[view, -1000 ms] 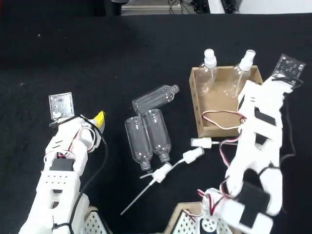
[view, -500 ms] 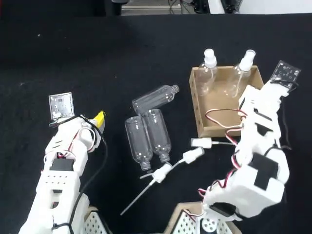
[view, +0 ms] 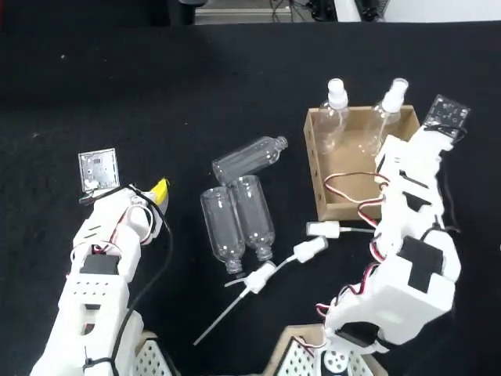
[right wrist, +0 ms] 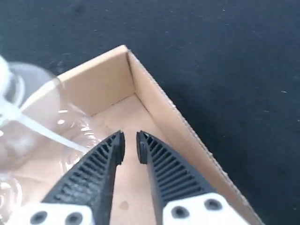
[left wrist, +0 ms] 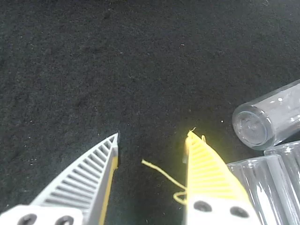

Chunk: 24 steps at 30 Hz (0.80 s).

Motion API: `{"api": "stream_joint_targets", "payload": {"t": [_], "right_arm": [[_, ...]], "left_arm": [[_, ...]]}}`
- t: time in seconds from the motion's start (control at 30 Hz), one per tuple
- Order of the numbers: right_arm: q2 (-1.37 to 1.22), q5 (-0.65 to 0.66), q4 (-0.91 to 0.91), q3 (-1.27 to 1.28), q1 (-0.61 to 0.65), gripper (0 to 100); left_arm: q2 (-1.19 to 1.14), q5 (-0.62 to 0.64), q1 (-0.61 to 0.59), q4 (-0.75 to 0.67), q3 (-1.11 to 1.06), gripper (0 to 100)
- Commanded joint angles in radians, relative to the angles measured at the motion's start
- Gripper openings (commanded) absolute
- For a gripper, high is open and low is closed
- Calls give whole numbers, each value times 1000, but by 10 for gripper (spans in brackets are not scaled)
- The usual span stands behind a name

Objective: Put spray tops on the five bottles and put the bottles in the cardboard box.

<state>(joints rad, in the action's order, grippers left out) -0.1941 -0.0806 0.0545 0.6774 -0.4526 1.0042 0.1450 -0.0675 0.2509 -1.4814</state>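
**Two bottles boxed, three lying loose**

Right gripper hangs over the cardboard box, fingers pinched almost together, gripping nothing. Two capped bottles sit inside at the far wall. Left gripper sits half open above the black table, near three uncapped bottles; loose spray tops lie close by

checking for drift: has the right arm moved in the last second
Yes. The right arm, with its claw, swung in toward the cardboard box.

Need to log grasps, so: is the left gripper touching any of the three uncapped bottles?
Apart. The high view shows bare black table between the left gripper and the nearest uncapped bottle; its fingers are open, holding nothing.
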Motion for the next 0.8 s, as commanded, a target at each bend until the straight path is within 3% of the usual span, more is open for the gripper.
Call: {"api": "stream_joint_targets", "payload": {"t": [0.0,0.77], "right_arm": [[7,-2,28,-54,32,11],[7,6,29,-31,71,11]], "left_arm": [[9,9,-7,-21,12,212],[9,9,-5,-21,12,212]]}}
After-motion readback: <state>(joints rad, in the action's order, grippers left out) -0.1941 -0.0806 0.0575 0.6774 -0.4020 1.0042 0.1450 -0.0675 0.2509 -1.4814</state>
